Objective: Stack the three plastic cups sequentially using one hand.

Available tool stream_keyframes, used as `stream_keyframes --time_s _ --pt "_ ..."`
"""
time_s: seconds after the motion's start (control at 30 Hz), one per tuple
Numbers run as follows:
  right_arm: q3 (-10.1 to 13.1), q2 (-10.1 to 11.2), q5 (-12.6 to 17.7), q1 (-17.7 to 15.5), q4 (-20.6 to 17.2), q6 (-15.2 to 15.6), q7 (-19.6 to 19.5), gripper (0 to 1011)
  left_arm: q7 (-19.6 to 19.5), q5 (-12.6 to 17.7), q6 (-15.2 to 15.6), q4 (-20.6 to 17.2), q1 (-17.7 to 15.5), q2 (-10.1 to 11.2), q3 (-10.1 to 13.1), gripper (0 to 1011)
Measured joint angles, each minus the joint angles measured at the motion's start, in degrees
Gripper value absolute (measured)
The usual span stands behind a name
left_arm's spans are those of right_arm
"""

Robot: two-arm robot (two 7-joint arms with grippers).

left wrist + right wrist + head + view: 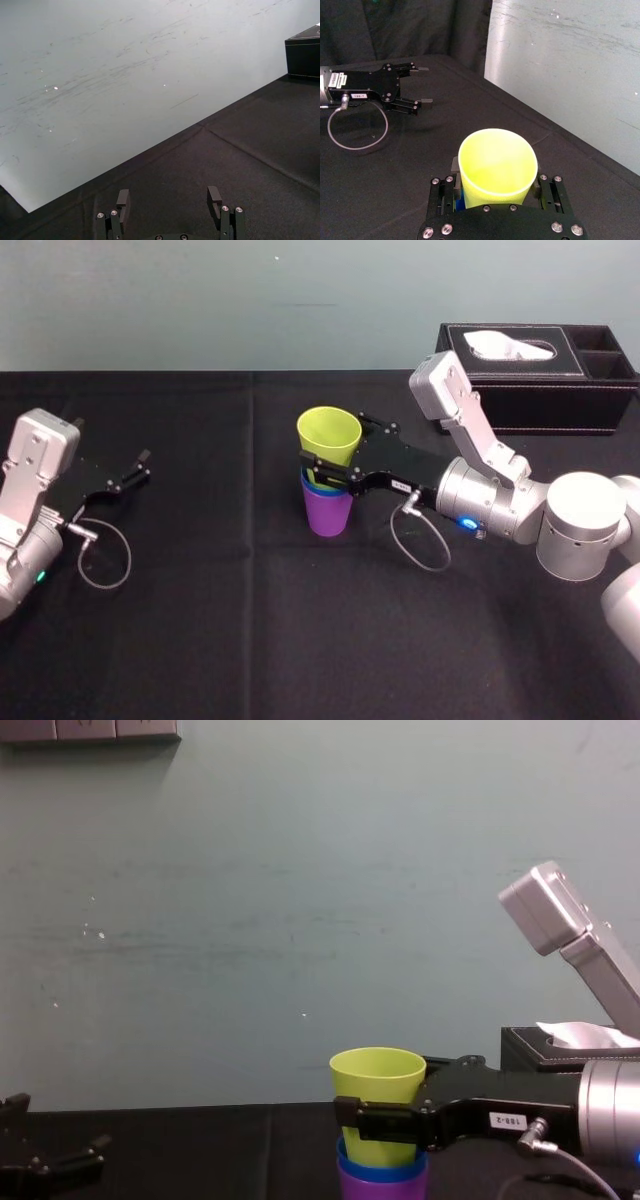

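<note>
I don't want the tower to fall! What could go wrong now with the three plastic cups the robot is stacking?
1. The right gripper clamps the round yellow-green plastic cup, nested in the blue plastic cup inside the purple plastic cup. Pulling away before opening could tip the narrow-based stack.
2. The yellow-green cup stands high out of the blue one, so it might wobble once released.
The left gripper sits open, far left.

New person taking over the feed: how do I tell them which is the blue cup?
On the black tablecloth, look mid-table, where the right pincer is shut on the yellow-green cup; the left pincer sits open far left. The blue cup is nested in the purple cup, just a thin blue band between purple below and yellow-green above.
</note>
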Motion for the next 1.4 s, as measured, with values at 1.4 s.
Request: stream_keyframes --time_s 1.4 --pt "8.68 1.88 0.52 -9.39 -8.94 0.11 -11.12 1003 0.0 0.0 0.0 0.0 0.0 0.0 0.0 1011"
